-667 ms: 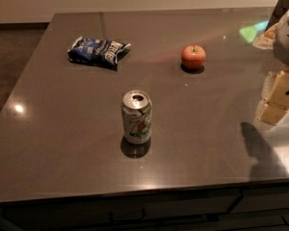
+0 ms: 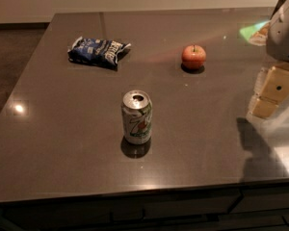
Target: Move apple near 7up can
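As claw [image 2: 267,102] hangs right, can [image 2: 137,118] seems open.

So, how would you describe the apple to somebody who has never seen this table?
Start from the dark table, near whose right edge the end effector hangs. On the far half, right of the blue chip bag and beyond the upright 7up can, sits the apple. It is the only round, red-orange thing, with a short stem.
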